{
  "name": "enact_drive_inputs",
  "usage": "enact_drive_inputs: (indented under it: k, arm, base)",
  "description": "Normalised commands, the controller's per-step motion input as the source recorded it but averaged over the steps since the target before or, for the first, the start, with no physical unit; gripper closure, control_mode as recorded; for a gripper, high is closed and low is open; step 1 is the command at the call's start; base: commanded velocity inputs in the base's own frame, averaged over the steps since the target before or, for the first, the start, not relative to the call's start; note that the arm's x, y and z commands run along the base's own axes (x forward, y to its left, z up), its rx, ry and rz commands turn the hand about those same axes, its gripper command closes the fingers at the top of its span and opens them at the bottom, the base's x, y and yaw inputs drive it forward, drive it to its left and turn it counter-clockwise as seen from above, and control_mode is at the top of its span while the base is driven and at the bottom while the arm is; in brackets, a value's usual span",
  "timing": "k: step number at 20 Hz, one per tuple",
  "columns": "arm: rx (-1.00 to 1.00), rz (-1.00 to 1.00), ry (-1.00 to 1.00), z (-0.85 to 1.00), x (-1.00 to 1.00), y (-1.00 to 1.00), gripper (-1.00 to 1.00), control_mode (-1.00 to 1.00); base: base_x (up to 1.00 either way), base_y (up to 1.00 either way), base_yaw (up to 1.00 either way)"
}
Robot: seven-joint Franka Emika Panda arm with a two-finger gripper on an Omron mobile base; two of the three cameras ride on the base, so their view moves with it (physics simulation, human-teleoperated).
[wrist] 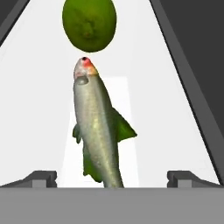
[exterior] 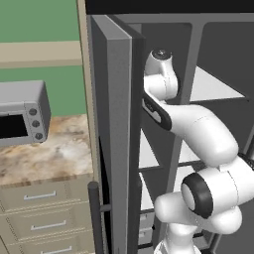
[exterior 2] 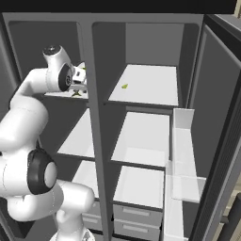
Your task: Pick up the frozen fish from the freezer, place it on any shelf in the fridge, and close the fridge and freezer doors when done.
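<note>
The robot's two-finger end effector [wrist: 112, 177], its dark tips spread wide apart, hovers over the slender grey and olive-green frozen fish [wrist: 98, 127], which lies between the tips on a narrow white shelf panel [wrist: 39, 109] in the freezer [exterior 2: 49, 52], the narrower compartment of the tall grey side-by-side unit. Just beyond the fish's red-tinged head sits a round green ball-like fruit [wrist: 89, 24]. Beside the freezer, the wider fridge [exterior 2: 150, 42] stands open, a small green speck on its uppermost wide white shelf [exterior 2: 150, 87]. Outside the unit, a grey toaster oven [exterior: 22, 111] rests on the marbled worktop [exterior: 49, 154].
</note>
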Motion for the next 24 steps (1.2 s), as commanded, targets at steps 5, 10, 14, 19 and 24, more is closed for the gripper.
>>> enact_drive_inputs:
  k: [5,10,14,19,24]
  arm:
    - [0.0,0.02,0.05,-0.34,0.49,-0.06,-1.0,-1.0]
    - [0.0,0.04,0.0,-0.36,0.56,0.0,-1.0,-1.0]
    - [0.0,0.04,0.0,-0.64,0.32,0.0,1.0,-1.0]
    - [0.0,0.03,-0.02,-0.74,0.0,0.0,1.0,-1.0]
    - [0.0,0.0,-0.06,-0.32,-0.1,0.0,1.0,-1.0]
  base:
    - [0.0,0.0,0.0]
    - [0.0,0.0,0.0]
    - [0.0,0.0,0.0]
    - [0.0,0.0,0.0]
    - [0.0,0.0,0.0]
